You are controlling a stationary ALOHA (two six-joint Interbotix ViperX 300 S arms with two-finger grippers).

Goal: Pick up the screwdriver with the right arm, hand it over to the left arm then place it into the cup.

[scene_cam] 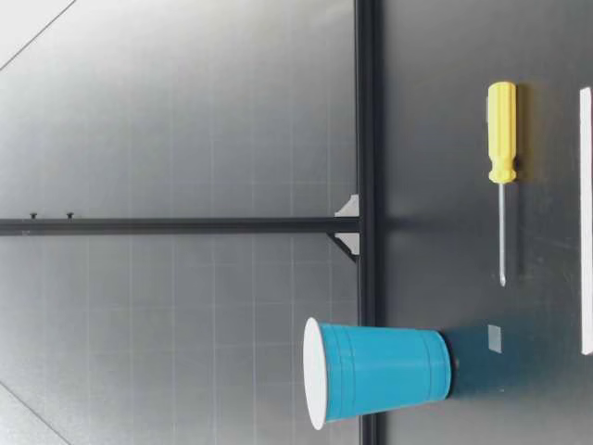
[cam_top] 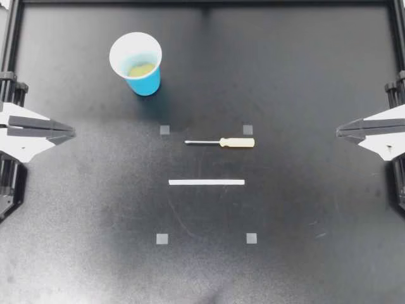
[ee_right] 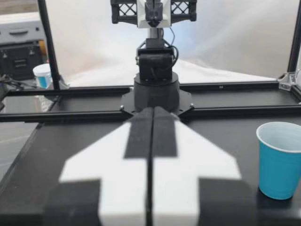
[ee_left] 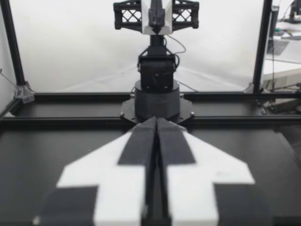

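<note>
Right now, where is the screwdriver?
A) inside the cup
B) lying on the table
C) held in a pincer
B: the screwdriver lies flat on the table, apart from the cup, while the left pincer and right pincer sit shut and empty at the sides.

The dark desk [cam_top: 316,253] carries a white strip [cam_top: 206,182], which lies flat near its middle. Four small grey squares [cam_top: 162,239] mark the corners of a rectangle around the strip. A black frame [cam_top: 202,3] borders the desk.
</note>
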